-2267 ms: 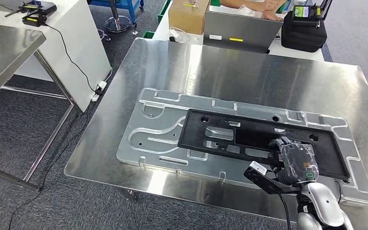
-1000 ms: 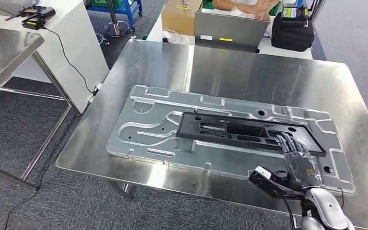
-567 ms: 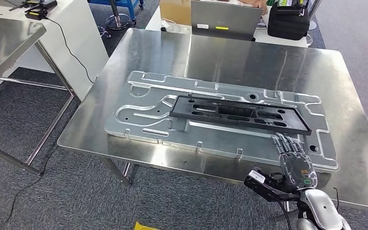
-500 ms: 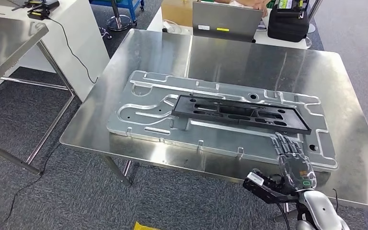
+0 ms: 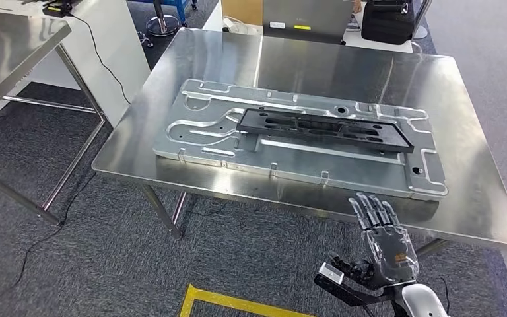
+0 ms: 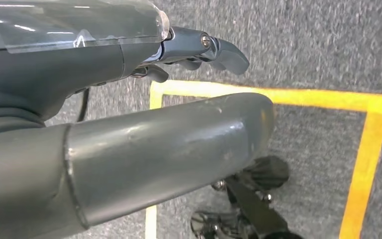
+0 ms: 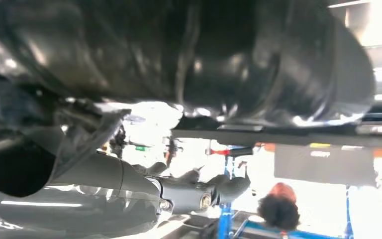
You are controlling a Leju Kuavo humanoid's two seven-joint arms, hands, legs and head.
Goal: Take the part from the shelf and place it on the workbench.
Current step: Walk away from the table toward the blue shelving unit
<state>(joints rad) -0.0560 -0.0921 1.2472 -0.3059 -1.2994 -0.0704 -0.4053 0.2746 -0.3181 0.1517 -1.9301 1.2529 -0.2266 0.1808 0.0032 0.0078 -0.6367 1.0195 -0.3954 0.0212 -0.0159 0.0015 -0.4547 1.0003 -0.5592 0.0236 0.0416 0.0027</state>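
Carpet (image 5: 72, 264) marked with yellow tape (image 5: 237, 304) lies nearest, where the right robot hand (image 5: 383, 241) hangs off the desk's (image 5: 482, 211) front edge, fingers (image 5: 370, 208) spread and holding nothing. Beyond it a silver plate (image 5: 290, 158) covers much of the steel desk, and the part (image 5: 323, 127), a long flat black frame with cut-out slots, rests on the plate's far half, well apart from the hand. A second desk (image 5: 13, 46) stands at left, a laptop (image 5: 297, 16) and black bag (image 5: 389, 20) behind. The left wrist view looks down on carpet and tape past the left robot hand (image 6: 129, 99), its grip unclear. The right wrist view, blurred, catches a person's head (image 7: 278, 209).
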